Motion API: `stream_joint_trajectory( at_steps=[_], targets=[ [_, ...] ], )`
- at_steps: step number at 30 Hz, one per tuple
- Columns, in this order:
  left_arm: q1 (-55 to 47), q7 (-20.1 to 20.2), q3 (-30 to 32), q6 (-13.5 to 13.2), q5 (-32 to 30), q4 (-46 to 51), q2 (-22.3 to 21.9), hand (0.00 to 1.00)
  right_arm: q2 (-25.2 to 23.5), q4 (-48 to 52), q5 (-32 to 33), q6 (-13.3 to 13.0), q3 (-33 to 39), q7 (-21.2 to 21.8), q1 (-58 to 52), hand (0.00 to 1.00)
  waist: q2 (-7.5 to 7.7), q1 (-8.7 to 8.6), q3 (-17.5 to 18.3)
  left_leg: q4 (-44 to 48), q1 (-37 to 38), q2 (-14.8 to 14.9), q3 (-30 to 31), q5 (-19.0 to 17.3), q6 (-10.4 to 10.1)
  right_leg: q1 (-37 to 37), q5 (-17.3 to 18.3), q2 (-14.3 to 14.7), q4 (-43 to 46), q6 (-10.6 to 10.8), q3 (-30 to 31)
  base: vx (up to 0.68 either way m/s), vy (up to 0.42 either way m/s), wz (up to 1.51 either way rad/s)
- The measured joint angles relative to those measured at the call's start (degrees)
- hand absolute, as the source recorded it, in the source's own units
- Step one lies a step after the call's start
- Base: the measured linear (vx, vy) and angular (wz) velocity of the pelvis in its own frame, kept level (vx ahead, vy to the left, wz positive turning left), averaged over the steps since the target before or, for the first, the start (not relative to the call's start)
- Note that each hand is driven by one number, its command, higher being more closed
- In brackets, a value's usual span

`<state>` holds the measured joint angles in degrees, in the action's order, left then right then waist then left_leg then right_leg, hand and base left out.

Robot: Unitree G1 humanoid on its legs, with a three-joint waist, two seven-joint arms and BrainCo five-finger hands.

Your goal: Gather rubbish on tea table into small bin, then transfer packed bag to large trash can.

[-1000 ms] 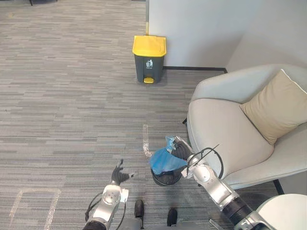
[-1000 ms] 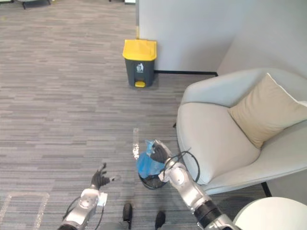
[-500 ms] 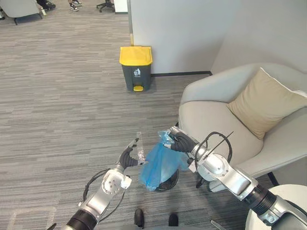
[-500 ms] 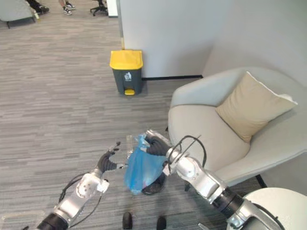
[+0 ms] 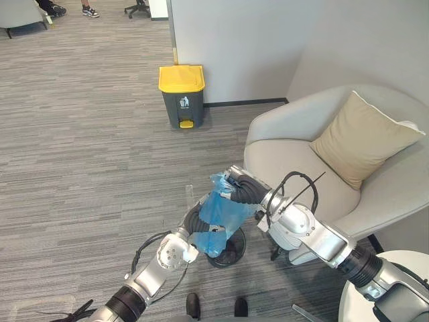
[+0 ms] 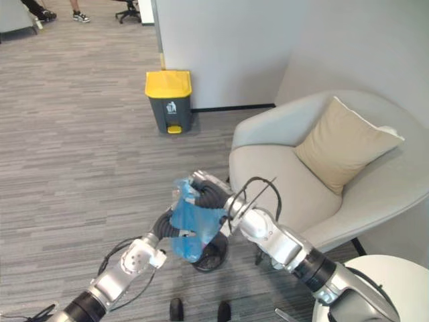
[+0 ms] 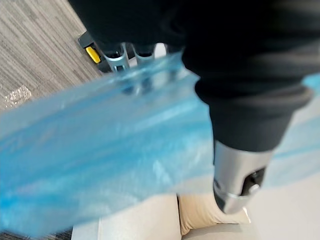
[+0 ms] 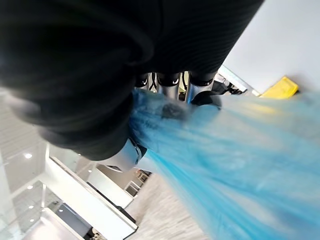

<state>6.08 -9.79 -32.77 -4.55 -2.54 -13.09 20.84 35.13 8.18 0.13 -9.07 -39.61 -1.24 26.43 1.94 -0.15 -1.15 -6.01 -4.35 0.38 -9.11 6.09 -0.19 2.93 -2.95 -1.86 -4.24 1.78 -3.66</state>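
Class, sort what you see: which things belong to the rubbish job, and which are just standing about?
In the job: blue bag, small bin below it, yellow-lidded trash can, right robot hand gripping the bag's top, left robot hand at its side.
Standing about: armchair, cushion.

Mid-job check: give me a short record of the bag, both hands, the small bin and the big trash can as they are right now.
bag: blue bag, top gathered, hanging over the small bin
right hand: fingers curled round the bag's top
left hand: against the bag's lower side, grip unclear
small bin: black, beside the armchair
large trash can: grey, yellow lid shut, by the wall, well apart from the bag
bag clear of bin: cannot tell
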Motion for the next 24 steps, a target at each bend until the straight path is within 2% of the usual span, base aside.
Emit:
stream_joint_trajectory(
  at_steps=[7,11,14,17,20,21,24],
  targets=[
    [-0.08,-0.07,-0.45,0.38,-0.86,-3.01,-1.73,0.0,-3.83,0.0,0.11,0.0,0.0,-0.14,0.34,1.0,0.49,0.02,0.61,-0.29,0.4,0.04,0.02,0.0,0.0,-0.5,-0.01,0.02,0.02,0.0,0.17,0.0,0.0,0.0],
    [-0.1,-0.4,-0.35,1.05,-3.28,-3.69,-2.0,0.0,-6.07,0.0,2.37,0.02,0.0,-0.14,0.85,1.0,0.52,0.05,0.66,-0.29,0.41,0.03,0.03,0.0,-0.01,-0.49,-0.05,0.01,0.07,0.05,0.2,0.0,0.0,0.0],
    [-0.25,-2.52,0.35,1.4,-6.53,-3.69,-2.62,0.0,-8.34,-0.01,2.99,0.02,-0.03,-0.14,2.3,1.0,0.52,0.11,0.66,-0.3,0.4,0.03,0.03,0.0,-0.02,-0.48,-0.08,0.01,0.1,0.08,0.21,0.0,0.0,0.0],
    [-0.72,-4.78,2.0,1.53,-8.9,-6.23,-5.42,0.0,-12.11,-0.02,5.03,0.07,-0.95,-0.52,2.7,1.0,0.66,0.31,0.75,-0.29,0.39,0.04,0.04,-0.02,-0.04,-0.28,-0.1,0.01,0.13,0.03,0.22,0.0,0.0,0.0],
    [-0.72,-6.4,2.0,3.09,-12.84,-7.41,-7.55,0.0,-15.29,-0.42,5.07,0.63,-4.26,-0.86,2.69,1.0,0.86,0.47,0.88,-0.29,0.3,0.05,0.01,-0.05,-0.08,-0.12,-0.09,0.02,0.22,0.04,0.3,0.0,0.0,0.0],
    [-0.69,-6.85,2.09,3.25,-13.96,-7.68,-8.28,1.0,-16.34,-0.77,5.06,0.69,-4.92,-0.9,2.7,1.0,0.86,0.51,0.88,-0.29,0.31,0.04,-0.02,-0.04,-0.07,-0.05,-0.09,0.02,0.33,0.05,0.35,0.0,0.0,0.0],
    [-0.59,-8.93,2.69,3.94,-16.75,-9.35,-10.17,1.0,-19.47,-3.6,6.98,1.22,-5.45,-1.05,2.77,1.0,1.05,0.57,1.01,-0.29,0.32,0.1,-0.35,-0.07,-0.11,0.24,-0.05,0.04,0.77,0.08,0.65,0.0,0.0,-0.04]
  ],
)
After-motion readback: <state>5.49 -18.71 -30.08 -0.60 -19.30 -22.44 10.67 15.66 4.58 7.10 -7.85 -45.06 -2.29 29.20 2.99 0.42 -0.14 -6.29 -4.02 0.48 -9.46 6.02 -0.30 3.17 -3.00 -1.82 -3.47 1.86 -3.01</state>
